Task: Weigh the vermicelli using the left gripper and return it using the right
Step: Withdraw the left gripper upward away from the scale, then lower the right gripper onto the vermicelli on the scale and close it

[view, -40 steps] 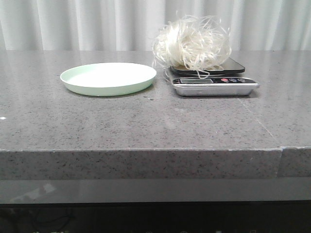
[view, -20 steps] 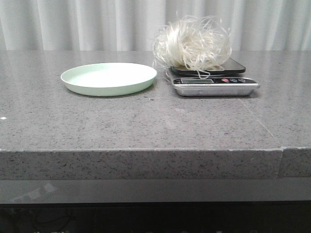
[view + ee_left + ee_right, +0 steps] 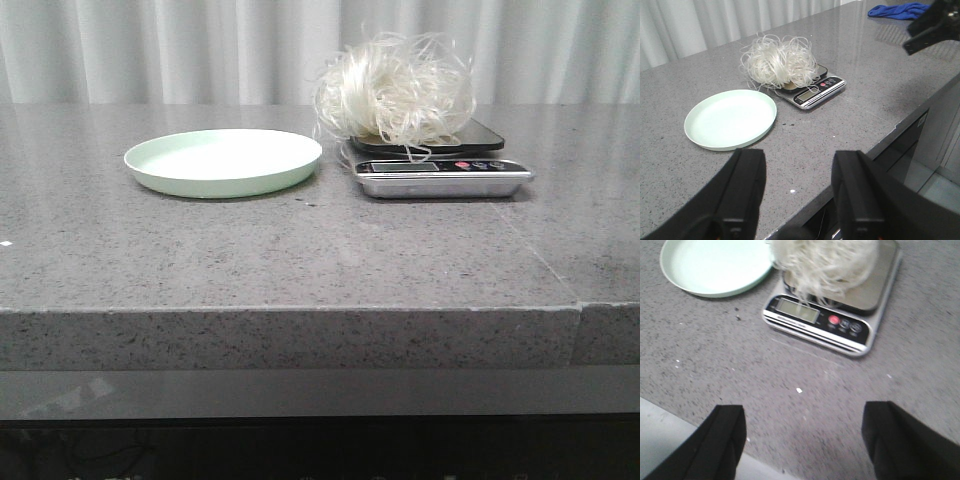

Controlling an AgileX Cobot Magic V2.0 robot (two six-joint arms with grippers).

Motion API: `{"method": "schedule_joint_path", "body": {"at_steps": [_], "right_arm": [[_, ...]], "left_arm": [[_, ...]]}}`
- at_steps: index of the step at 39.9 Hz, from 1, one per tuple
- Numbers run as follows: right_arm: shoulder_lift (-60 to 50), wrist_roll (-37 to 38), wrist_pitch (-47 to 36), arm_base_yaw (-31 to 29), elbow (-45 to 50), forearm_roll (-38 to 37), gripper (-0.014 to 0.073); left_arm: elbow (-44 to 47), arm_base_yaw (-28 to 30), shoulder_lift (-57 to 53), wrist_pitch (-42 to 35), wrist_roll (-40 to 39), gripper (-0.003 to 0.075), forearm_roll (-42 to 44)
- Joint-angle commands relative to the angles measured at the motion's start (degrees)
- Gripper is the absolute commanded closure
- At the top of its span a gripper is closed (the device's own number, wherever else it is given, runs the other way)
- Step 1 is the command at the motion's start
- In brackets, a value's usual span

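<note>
The vermicelli, a fluffy tangle of white-cream strands, lies on the dark pan of a kitchen scale at the table's back right; it also shows in the left wrist view and the right wrist view. The pale green plate stands empty to its left. My left gripper is open and empty over the table's front edge, well short of the plate. My right gripper is open and empty, near the front edge in front of the scale. Neither gripper shows in the front view.
A blue cloth lies far off on the counter. Part of the other arm shows dark in the left wrist view. A grey stone table with a seam near its right end; a white curtain behind.
</note>
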Motion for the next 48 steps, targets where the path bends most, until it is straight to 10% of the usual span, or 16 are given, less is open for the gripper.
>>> {"method": "schedule_joint_path", "body": {"at_steps": [1,48], "right_arm": [[5.44,-0.59,-3.41,2.19,-6.41,0.16,-0.0003],[53.42,3.19,3.93,2.17,-56.91,-11.45,-0.0003]], "left_arm": [[-1.3,-0.42,0.56,-4.61,-0.45,0.0311,-0.74],[-1.15,-0.42,0.66,-4.61,-0.45,0.0311,-0.74]]}}
